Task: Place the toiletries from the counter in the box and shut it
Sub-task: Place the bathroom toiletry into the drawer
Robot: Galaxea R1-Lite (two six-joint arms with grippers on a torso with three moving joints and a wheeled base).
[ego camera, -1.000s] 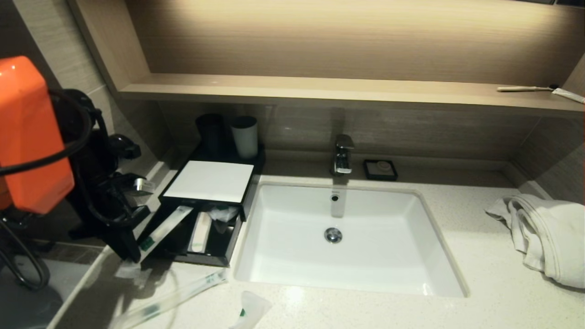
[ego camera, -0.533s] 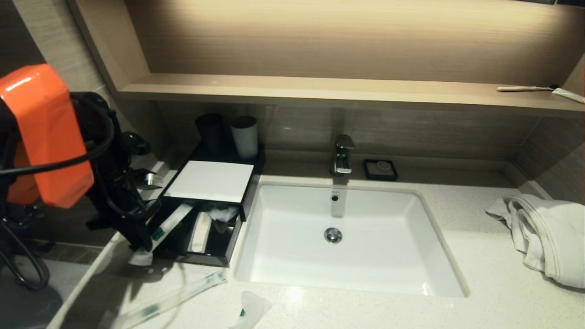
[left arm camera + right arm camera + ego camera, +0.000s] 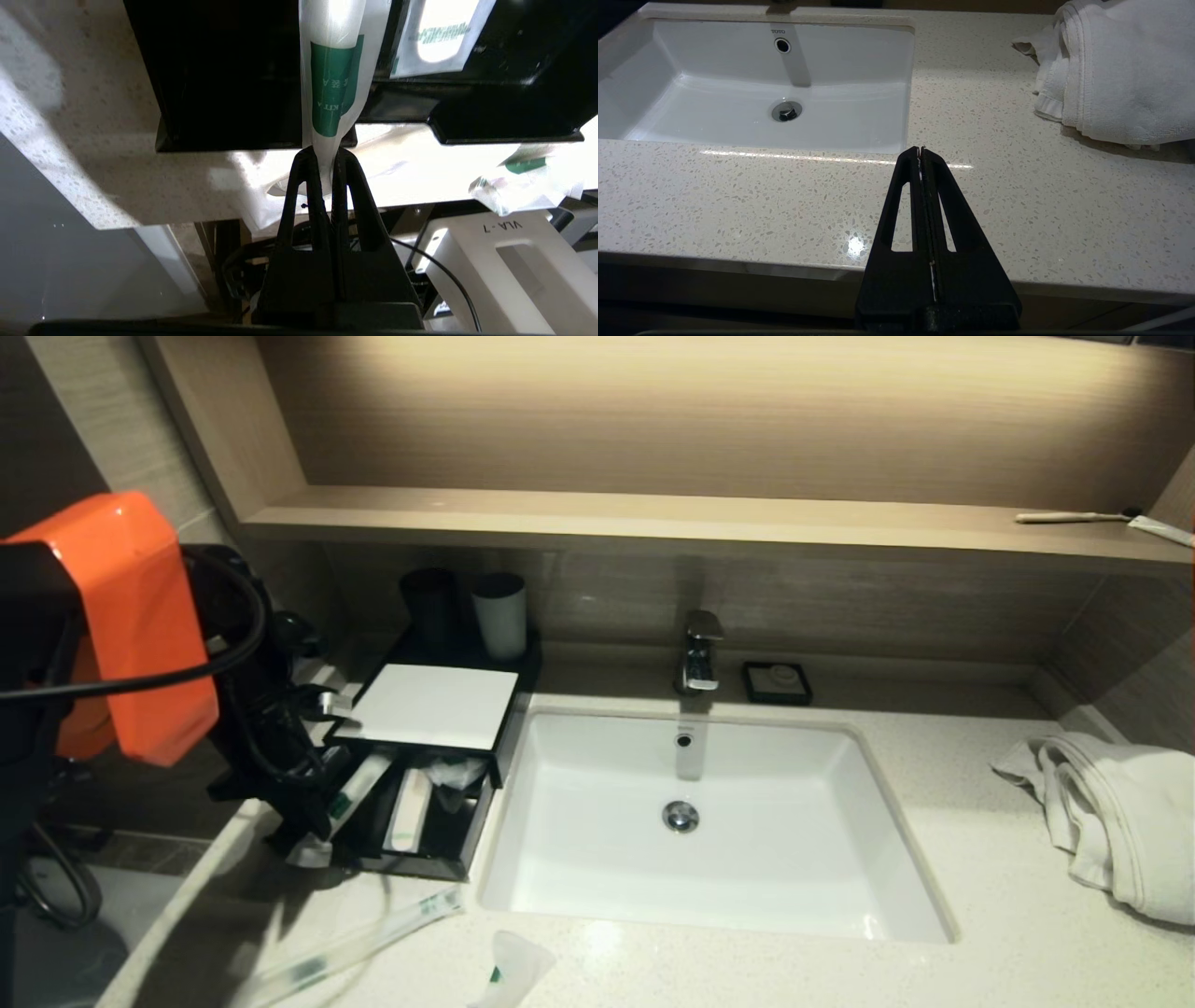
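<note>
left claw (image 3: 327, 156) clamped on a green-labelled sachet (image 3: 332, 79) at the black box (image 3: 224, 74); right claw (image 3: 921, 151) together

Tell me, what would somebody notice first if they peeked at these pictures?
Probably the big orange-covered left arm, at the counter's left end. Its left gripper is pinched shut on a long clear packet with a green label, poking it into the open black box beside the white sink. Next, the crumpled white towel at the far right, with the right gripper shut above the counter's front edge, holding nothing.
</note>
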